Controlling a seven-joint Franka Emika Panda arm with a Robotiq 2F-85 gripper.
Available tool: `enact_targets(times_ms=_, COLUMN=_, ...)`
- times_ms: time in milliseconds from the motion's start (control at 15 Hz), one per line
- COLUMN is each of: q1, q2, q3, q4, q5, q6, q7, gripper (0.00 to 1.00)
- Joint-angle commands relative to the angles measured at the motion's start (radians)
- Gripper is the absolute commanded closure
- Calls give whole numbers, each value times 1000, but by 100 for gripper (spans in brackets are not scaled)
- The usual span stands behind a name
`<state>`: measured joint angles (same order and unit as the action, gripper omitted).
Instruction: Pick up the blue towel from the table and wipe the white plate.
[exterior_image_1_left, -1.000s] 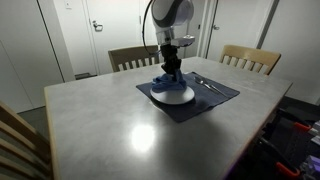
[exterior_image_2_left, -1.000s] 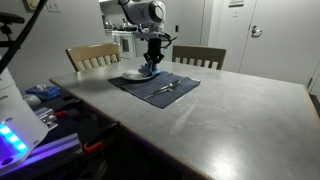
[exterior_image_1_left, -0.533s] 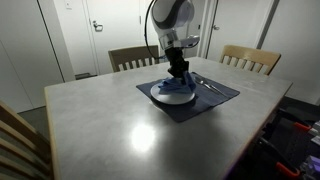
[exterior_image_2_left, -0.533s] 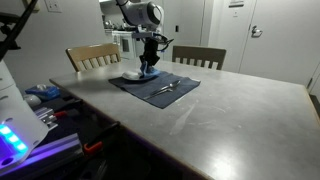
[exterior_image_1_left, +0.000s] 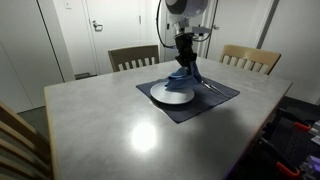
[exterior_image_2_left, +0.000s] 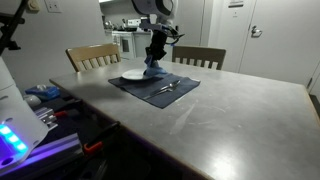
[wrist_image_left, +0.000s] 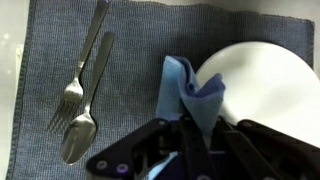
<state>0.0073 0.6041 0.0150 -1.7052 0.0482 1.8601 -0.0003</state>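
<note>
We're holding crumpled blue cloth towel (wrist_image_left: 188, 88), pincer (wrist_image_left: 192, 140) clamped on it, towel hanging just under. Best bet: shifting off round white plate (wrist_image_left: 265, 80) beside pincer, setting towel down on placemat, avoiding steel fork (wrist_image_left: 85, 65) on opposite side.

Near side: grey table (exterior_image_1_left: 110, 125) bare, wide open.
Middle: silver fork (wrist_image_left: 85, 55), silver spoon (wrist_image_left: 92, 95) lying beside round white plate (wrist_image_left: 270, 80).
Over plate: blue cloth towel (wrist_image_left: 185, 95) dangling.

Both exterior views look across the table (exterior_image_1_left: 90, 120) from separate corners; the wrist view overlooks its placemat (wrist_image_left: 140, 40) closely.
</note>
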Motion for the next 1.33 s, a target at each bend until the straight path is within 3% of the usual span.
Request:
enact_targets(times_ms=0, q1=-36, q2=-91, q3=-5, q4=-103, q5=69, q6=101, q7=18, gripper=98)
enact_targets(times_ms=200, q1=-36, q2=-101, q3=-20, q4=-142, q5=104, q6=273, q7=74, gripper=98)
enact_targets(times_ms=467, q1=-17, q2=-69, q3=-46, q4=-163, q5=53, q6=425, q7=121, gripper=98)
enact_targets(times_ms=800, q1=-10, q2=-22, q3=-72, q4=-168, q5=8, q6=492, q7=170, gripper=98)
enact_targets(times_ms=1267, q1=10, q2=66, q3=-69, q4=-123, q5=-2, q6=500, q7=182, gripper=98)
